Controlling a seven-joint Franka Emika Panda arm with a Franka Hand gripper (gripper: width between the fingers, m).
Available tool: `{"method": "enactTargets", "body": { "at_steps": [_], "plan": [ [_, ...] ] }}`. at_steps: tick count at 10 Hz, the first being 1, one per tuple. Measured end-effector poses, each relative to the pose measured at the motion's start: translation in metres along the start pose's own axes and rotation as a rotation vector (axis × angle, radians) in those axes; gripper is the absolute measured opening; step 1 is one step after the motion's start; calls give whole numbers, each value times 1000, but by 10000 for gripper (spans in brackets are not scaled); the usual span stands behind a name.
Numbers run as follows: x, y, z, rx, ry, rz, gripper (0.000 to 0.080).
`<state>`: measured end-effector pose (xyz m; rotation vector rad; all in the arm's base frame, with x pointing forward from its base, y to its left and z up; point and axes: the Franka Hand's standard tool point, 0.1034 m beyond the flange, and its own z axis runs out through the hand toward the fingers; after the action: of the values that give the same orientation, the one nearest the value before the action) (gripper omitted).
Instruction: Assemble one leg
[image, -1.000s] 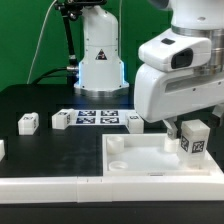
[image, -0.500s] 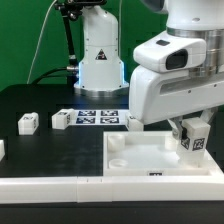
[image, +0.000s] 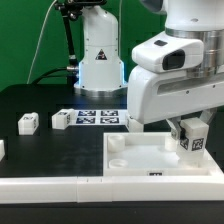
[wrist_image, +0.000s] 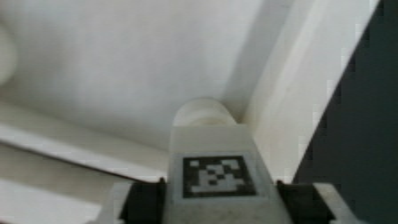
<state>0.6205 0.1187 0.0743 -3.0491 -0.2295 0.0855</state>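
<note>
My gripper (image: 192, 137) is shut on a leg (image: 191, 140), a small white block with a black-and-white marker, and holds it over the near right corner of the large white panel (image: 150, 158). In the wrist view the leg (wrist_image: 214, 160) sits between my two fingers (wrist_image: 146, 200), its tip at the panel's corner hole (wrist_image: 210, 108). Three more legs lie on the black table: one (image: 28, 122) at the exterior view's left, one (image: 60, 119) by the marker board, one (image: 133, 121) partly behind my gripper housing.
The marker board (image: 98, 117) lies flat at the table's middle back. The arm's white base (image: 98, 60) stands behind it. A white ledge (image: 40, 187) runs along the front edge, with a small white piece (image: 2, 149) at the exterior view's far left.
The gripper has shifted slightly toward the exterior view's left with the leg in it since a second ago. Little has moved in the last half second.
</note>
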Motion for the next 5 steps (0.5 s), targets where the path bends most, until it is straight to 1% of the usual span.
{"method": "enactTargets", "body": {
  "at_steps": [2,3,4,5],
  "plan": [
    [-4,-3,1,2,40,270,295],
    [-5,-4,2,7,42,377,295],
    [-5,-5,2,25,38,521,295],
    [-5,-6,2,30,37,620,295]
  ]
}}
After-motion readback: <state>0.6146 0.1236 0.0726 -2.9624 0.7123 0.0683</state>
